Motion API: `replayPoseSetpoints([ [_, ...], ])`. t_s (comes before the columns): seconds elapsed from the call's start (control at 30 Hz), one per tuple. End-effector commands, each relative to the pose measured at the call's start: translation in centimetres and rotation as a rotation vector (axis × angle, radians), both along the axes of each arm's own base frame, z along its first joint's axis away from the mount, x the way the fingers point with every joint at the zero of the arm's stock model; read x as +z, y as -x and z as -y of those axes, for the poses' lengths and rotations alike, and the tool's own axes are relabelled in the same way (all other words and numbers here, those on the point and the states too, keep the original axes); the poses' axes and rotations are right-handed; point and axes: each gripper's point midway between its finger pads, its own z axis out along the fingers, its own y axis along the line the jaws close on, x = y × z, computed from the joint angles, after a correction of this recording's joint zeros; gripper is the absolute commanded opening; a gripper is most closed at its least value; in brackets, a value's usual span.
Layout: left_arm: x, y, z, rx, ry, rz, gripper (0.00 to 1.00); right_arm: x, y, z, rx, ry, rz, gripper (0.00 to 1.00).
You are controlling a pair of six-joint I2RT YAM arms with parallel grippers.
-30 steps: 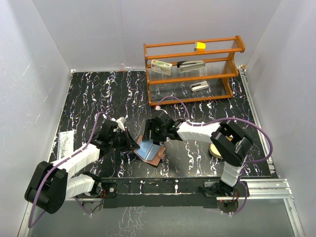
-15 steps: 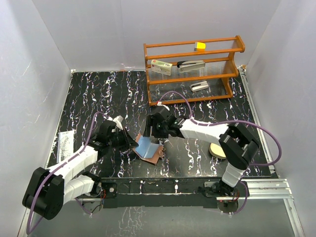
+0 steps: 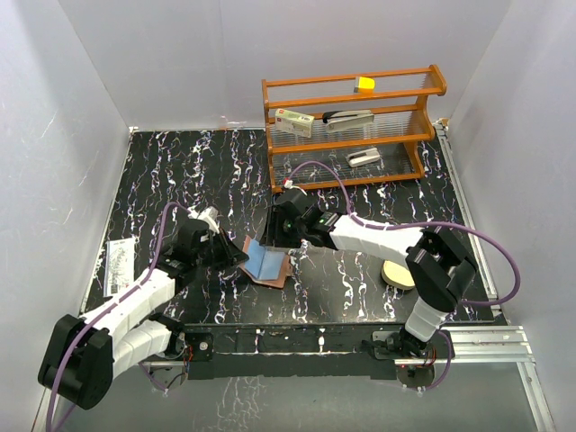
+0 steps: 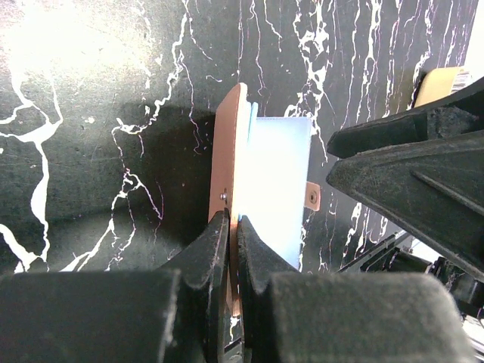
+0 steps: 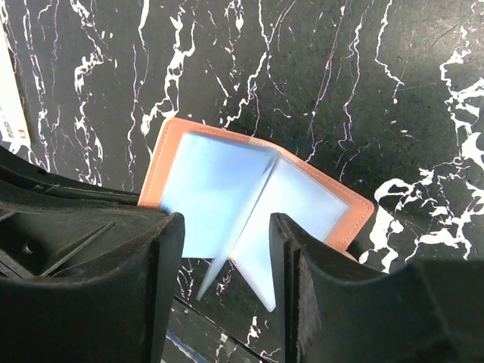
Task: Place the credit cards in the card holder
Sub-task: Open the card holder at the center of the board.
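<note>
Fingers (image 4: 215,253) of the left gripper (image 4: 231,227) are pressed together on one brown flap of the card holder (image 4: 229,144). That flap is stood up on its edge, likely so the light blue inside is opened for a card. Fingers (image 5: 159,257) of the right gripper (image 5: 227,219) are spread apart just above it, and nothing is pinched. A blurry light blue sheet (image 5: 215,272) is seen between them; card or pocket cannot be told. The card holder is found in the lower middle of the top view, between both grippers

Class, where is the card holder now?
Top view: the card holder sits front centre, pinched by the left end effector, the right end effector nearby.
</note>
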Motion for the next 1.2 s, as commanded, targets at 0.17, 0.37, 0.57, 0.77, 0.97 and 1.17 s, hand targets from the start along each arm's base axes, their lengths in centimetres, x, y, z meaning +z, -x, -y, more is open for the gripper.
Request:
replayPoseSetpoints([
  [0.17, -0.8, 0.3, -0.5, 0.039, 0.007, -0.002, 0.00, -2.4, 1.2, -1.0, 0.040, -0.027, -0.022, 0.39],
  [0.37, -1.8, 0.9, -1.0, 0.038, -0.025, -0.039, 0.04, -4.8, 1.1, -0.6, 0.039, 0.036, -0.042, 0.35],
  [0.57, -1.1, 1.0, -0.8, 0.008, -0.026, -0.028, 0.32, -6.1, 1.3, 0.1, 0.039, 0.078, -0.038, 0.32],
  [0.77, -0.7, 1.0, -0.3, -0.018, -0.008, -0.021, 0.42, -6.4, 1.9, -0.9, 0.103, 0.066, -0.035, 0.31],
  [0.97, -0.3, 0.7, -0.2, -0.028, -0.018, -0.020, 0.44, -5.4, 2.1, -1.7, 0.131, 0.065, -0.011, 0.31],
  [1.17, 0.9, 0.6, 0.4, -0.037, 0.018, -0.005, 0.46, -4.9, 1.8, -1.9, 0.128, 0.068, -0.004, 0.30],
])
